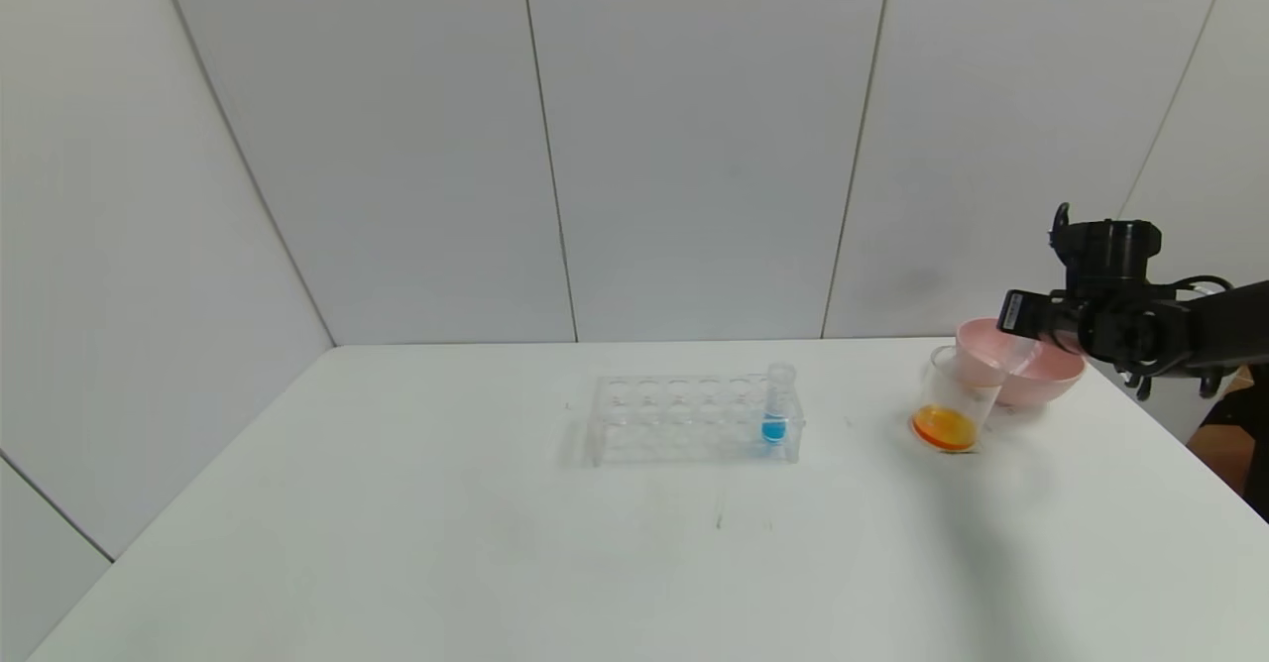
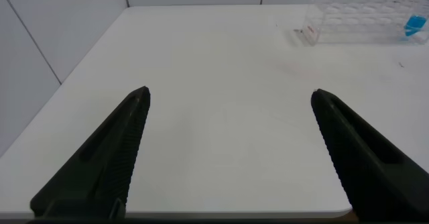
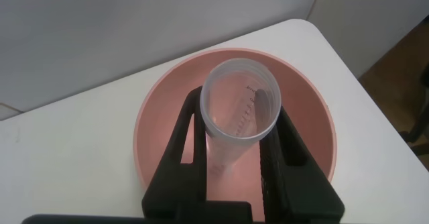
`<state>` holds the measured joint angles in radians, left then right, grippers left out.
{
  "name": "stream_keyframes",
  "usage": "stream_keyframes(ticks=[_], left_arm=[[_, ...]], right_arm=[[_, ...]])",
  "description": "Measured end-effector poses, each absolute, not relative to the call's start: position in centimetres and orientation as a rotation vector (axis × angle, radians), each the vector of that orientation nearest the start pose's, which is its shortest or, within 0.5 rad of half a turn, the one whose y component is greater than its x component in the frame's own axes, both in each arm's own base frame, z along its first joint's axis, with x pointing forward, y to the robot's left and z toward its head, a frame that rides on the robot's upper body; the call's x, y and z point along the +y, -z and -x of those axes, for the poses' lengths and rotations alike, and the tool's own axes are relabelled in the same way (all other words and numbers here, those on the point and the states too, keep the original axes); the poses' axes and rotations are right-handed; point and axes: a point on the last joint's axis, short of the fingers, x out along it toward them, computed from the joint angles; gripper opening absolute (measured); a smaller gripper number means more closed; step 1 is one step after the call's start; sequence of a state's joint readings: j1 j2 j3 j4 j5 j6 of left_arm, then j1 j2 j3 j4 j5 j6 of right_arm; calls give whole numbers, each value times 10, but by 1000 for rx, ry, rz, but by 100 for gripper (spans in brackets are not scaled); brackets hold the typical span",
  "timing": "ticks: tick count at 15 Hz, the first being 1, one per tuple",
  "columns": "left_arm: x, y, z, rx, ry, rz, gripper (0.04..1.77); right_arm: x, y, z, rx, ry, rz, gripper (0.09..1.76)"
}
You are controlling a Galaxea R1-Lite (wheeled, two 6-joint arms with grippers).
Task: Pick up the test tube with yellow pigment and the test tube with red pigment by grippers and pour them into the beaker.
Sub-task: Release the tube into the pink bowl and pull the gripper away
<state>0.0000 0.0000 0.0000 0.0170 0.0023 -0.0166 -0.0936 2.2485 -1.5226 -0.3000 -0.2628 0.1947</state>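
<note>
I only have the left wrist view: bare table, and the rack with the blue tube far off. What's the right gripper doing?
Observer: The right gripper is shut on a clear test tube, with the pink bowl directly behind it.
Operator: Anything left in that tube?
Observer: No colour shows in it; it looks empty.
Operator: And the beaker?
Observer: The beaker stands upright beside the bowl, with orange liquid at its bottom.

A tube rack [image 1: 694, 418] sits mid-table [image 1: 496, 543], with one tube [image 1: 777, 404] standing at its right end. Well to the rack's right stands the beaker [image 1: 950, 406], and a bowl [image 1: 1036, 375] lies just behind it, near the table's right edge. The right gripper [image 3: 238, 140] holds an empty tube [image 3: 239, 110] above the bowl.
</note>
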Motion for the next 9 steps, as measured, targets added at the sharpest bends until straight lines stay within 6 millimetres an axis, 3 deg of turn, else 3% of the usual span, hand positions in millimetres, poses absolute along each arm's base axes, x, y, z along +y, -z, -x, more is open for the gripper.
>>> stream_keyframes(ticks=[1, 4, 9], left_arm=[[0, -74, 23, 17, -3, 17, 172], [0, -74, 23, 17, -3, 17, 172], [0, -74, 23, 17, -2, 17, 172]], right_arm=[[-48, -132, -459, 391, 390, -153, 51], [-48, -132, -459, 394, 389, -155, 88], [-49, -134, -459, 384, 389, -158, 128]])
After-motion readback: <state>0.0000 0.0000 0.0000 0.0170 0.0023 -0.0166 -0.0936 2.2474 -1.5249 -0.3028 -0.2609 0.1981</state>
